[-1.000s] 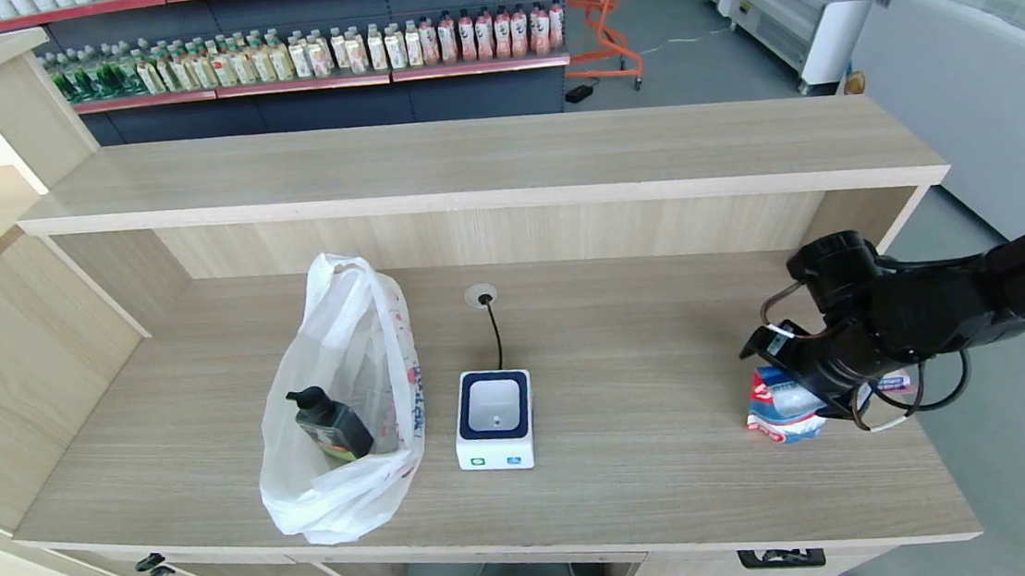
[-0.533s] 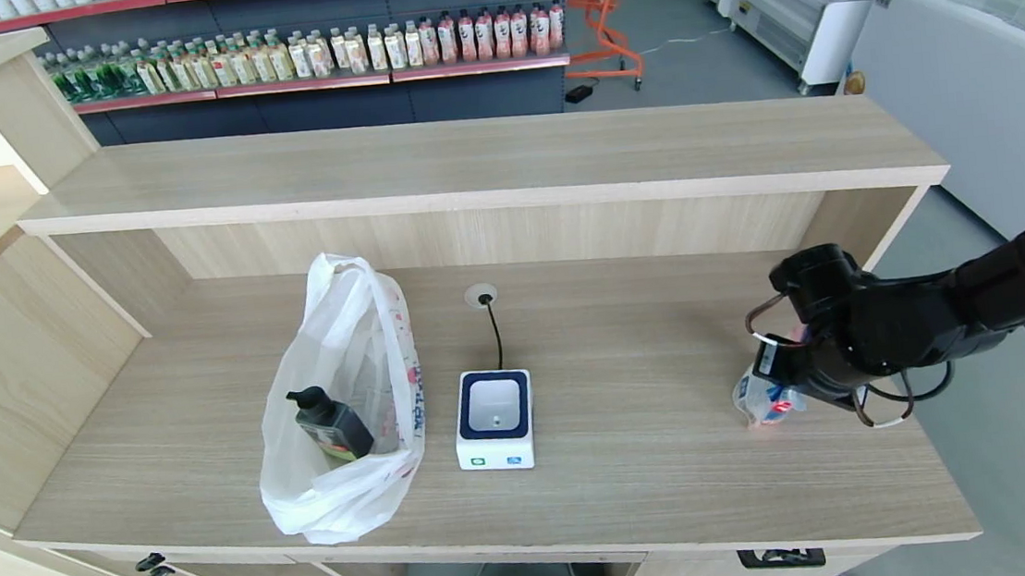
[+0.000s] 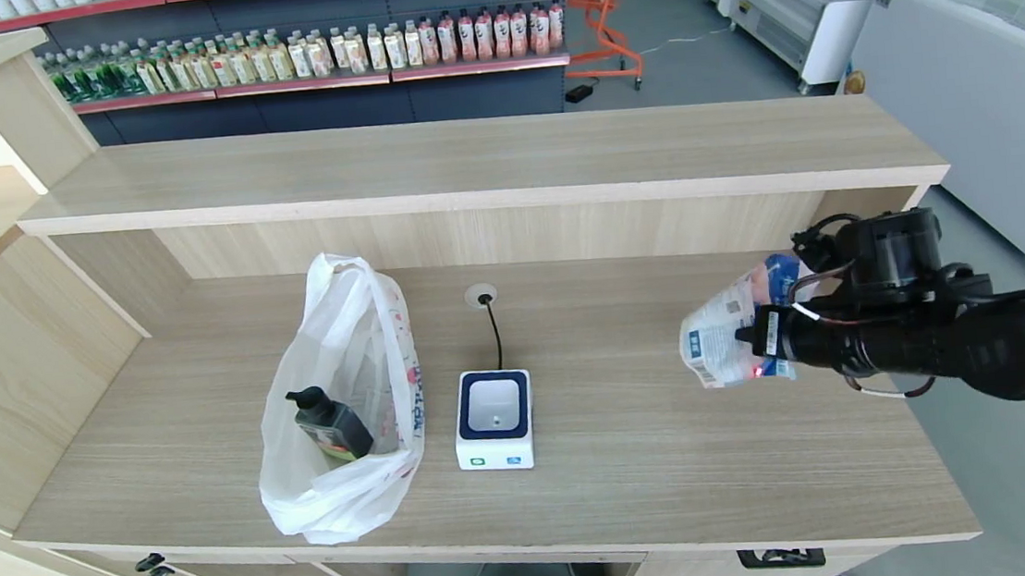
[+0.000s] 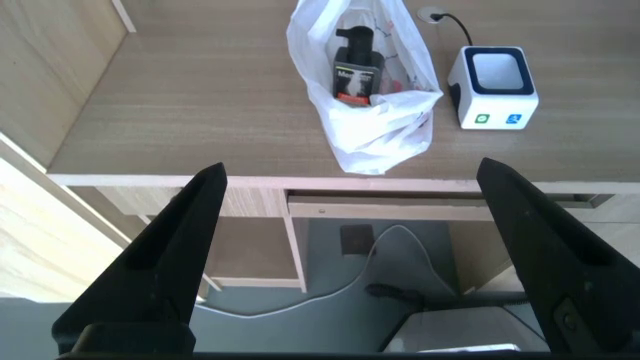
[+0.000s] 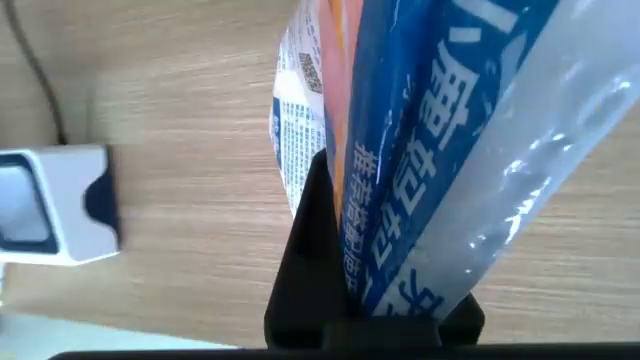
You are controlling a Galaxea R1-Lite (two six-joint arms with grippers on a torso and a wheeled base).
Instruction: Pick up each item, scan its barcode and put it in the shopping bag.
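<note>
The white shopping bag stands on the desk, well to the left of the right hand and just left of the scanner, with a dark pump bottle inside. The right hand grips a blue-and-white packet in the air, while the left hand is spread wide. A second ago the packet lay on the desk under the right hand; it has since been lifted towards the scanner.

The packet runs past the right wrist view's edge.
</note>
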